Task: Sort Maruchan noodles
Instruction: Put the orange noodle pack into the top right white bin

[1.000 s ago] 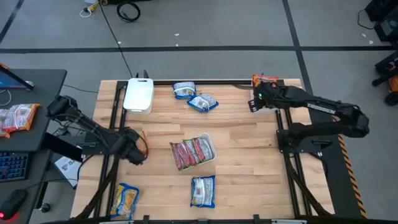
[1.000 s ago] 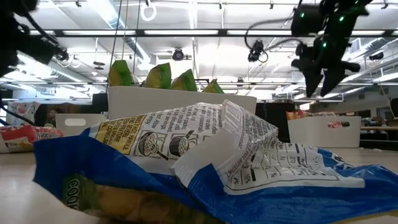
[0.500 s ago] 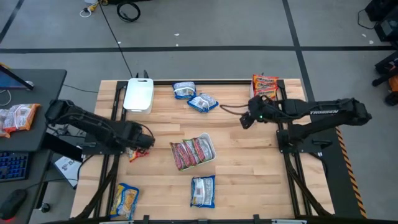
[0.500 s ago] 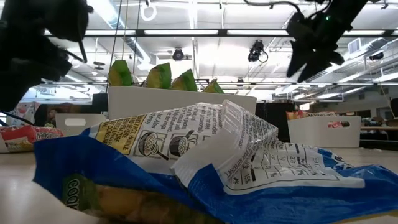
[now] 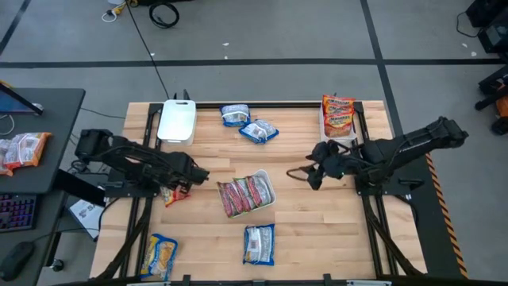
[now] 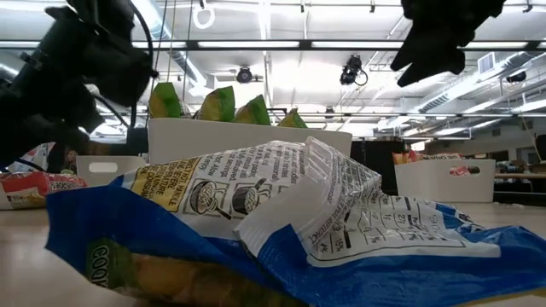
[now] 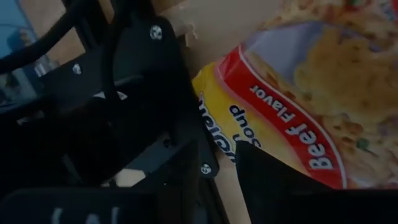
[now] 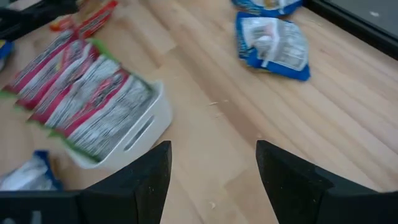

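Gripping an orange-yellow-red packet [image 5: 176, 193] at the table's left side, the left gripper [image 5: 187, 179] has its fingers pinching the wrapper; the left wrist view shows that packet [image 7: 311, 106], printed "Beef Flavor", running right under a dark finger [image 7: 292, 186].

The right gripper [image 5: 314, 172] hangs over bare wood right of centre, its 2 fingers [image 8: 134, 183] spread with nothing between them.

At the table's middle, a white tray [image 5: 268, 193] holds silvery-green and red-pink packets [image 5: 244, 193], seen also in the right wrist view [image 8: 81, 99].

2 blue-white packets lie toward the far edge, 1 [image 5: 235, 114] just beside the other [image 5: 259, 131]. A 3rd blue-white packet [image 5: 259, 243] rests near the front edge, and it fills the low view [image 6: 281, 230].

An orange-yellow packet [image 5: 160, 256] lies at the front left corner.

More orange-red packets sit at the far right, in a second tray [image 5: 324, 127].

An empty white tray [image 5: 177, 121] stands at the far left.
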Robot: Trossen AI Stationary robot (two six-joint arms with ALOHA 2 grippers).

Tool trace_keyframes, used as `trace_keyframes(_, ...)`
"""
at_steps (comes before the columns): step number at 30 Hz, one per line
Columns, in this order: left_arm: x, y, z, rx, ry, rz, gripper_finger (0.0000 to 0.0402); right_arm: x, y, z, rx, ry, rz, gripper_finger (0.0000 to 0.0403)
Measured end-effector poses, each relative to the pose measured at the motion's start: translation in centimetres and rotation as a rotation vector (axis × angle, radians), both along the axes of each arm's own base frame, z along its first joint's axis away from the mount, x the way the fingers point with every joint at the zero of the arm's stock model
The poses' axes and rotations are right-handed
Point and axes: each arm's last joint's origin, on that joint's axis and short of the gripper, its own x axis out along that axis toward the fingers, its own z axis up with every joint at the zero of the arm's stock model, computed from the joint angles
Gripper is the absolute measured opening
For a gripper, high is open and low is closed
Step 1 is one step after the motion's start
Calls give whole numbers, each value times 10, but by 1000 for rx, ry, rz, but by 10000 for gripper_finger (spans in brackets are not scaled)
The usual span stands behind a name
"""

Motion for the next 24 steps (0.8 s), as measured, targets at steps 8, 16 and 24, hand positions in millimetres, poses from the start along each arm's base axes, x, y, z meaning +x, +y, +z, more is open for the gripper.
trace_keyframes(8, 25, 3, -11, -122, -188, 51, 107, -4, 18, 0, -75, 12, 112, 240)
trace_keyframes(16, 29, 19, -10, 97, -242, -43, 107, -9, 30, 0, -76, 20, 186, 239)
trace_keyframes(24, 69, 44, 16, 338, -477, -200, 107, -10, 34, -1, 17, 11, 183, 239)
